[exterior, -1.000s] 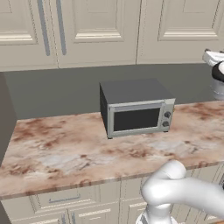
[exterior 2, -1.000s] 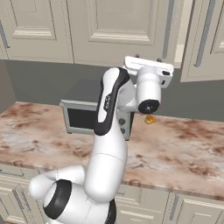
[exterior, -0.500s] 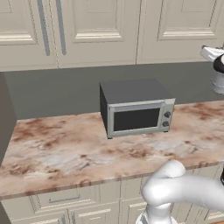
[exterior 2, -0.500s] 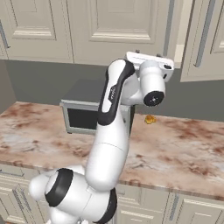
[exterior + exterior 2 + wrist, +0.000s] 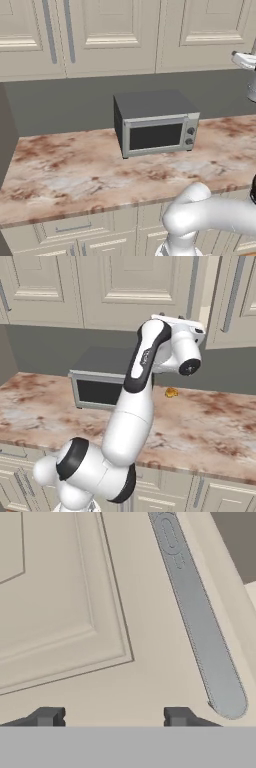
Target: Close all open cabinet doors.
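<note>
Cream cabinet door (image 5: 75,612) fills close-up | gripper (image 5: 112,717) raised since earlier, jaws apart, empty

I could read no text, label, brand, number or sign anywhere. The microwave (image 5: 156,122) front showed only blank knobs, the cabinet doors (image 5: 130,286) were plain, and the faint embossed oval shapes on the grey bar handle (image 5: 197,617) in the hand view were not legible as letters.
</note>
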{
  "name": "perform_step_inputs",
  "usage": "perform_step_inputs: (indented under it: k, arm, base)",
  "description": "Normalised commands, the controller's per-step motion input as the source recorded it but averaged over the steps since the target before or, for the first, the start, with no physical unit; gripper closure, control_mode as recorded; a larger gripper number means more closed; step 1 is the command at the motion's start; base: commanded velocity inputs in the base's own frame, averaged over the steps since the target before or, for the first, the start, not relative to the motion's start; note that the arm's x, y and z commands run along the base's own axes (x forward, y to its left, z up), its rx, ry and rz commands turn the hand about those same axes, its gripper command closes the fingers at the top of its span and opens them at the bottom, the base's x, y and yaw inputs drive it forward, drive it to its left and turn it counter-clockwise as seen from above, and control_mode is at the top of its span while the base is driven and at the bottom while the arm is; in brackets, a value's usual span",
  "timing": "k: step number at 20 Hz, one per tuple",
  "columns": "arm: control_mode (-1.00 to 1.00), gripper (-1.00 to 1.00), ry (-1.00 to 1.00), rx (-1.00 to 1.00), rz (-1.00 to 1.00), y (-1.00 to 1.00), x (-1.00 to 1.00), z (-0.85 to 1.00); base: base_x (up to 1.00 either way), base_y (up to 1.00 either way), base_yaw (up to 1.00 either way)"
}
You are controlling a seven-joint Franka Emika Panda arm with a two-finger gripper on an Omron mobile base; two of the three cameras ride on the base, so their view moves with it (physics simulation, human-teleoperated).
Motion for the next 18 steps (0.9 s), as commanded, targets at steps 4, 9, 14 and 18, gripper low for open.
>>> perform_step_inputs:
  k: [4,9,14,18]
  arm:
    - [-1.00,-1.00,0.01,0.00,0.08,0.00,0.32,-0.06]
    - [-1.00,-1.00,0.05,-0.01,0.03,0.00,0.00,-0.02]
    - [-1.00,-1.00,0.00,-0.08,-0.01,0.00,-0.80,0.00]
    - [-1.00,-1.00,0.00,-0.09,-0.02,0.03,-0.72,0.00]
  base:
    - [0.00,0.00,0.00]
    - [0.00,0.00,0.00]
    - [0.00,0.00,0.00]
    - [0.00,0.00,0.00]
